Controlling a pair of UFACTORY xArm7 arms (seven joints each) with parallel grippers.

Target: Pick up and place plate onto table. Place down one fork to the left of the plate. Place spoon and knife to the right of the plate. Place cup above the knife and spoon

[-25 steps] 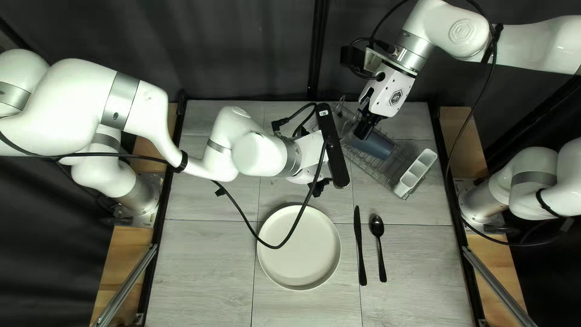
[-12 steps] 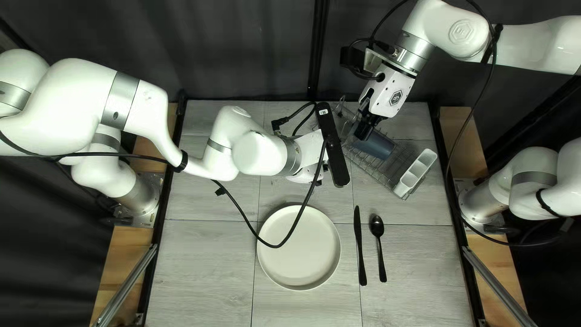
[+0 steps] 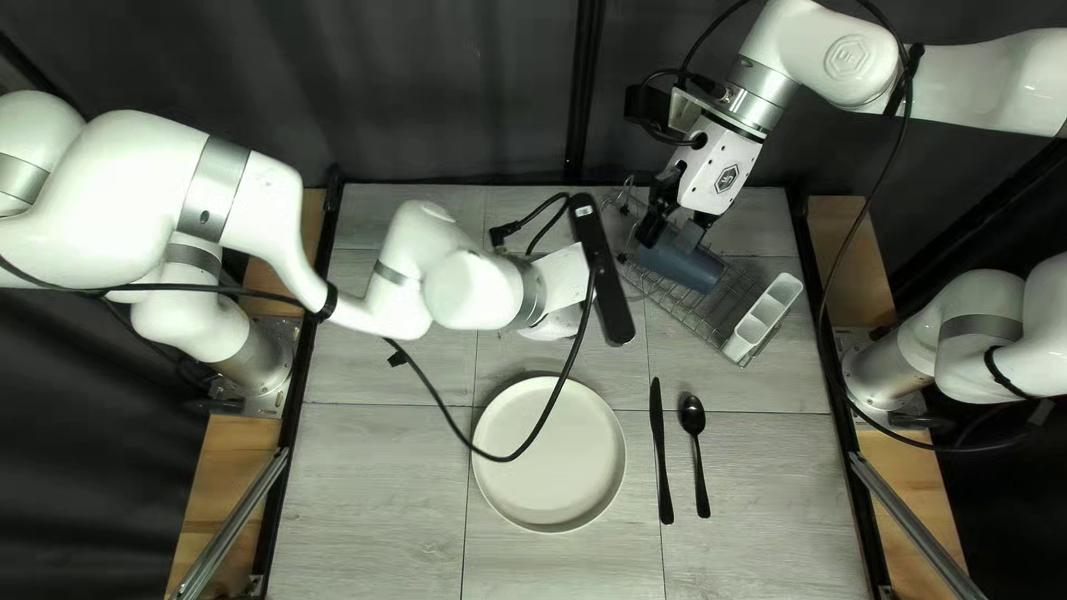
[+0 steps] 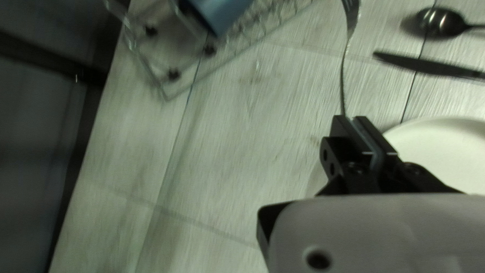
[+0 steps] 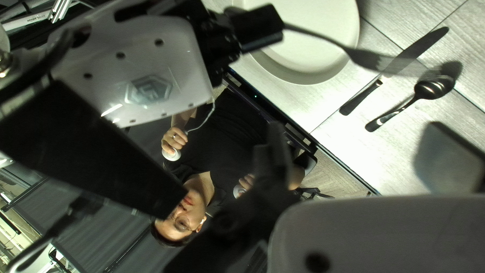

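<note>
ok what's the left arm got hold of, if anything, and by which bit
The fork, held toward the end of its handle, with the tines free.

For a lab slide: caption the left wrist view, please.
Black two-fingered claw grips a slender metal fork, a round pale plate nearby.

Top left view: soft, even light on the table, the curtain across the upper frame dim. Left wrist view: rack at upper left smeared by blur, sharp glints on the spoon at upper right. Right wrist view: tabletop bright at upper right, dark shadow beside the spoon, lower middle murky and out of focus.
</note>
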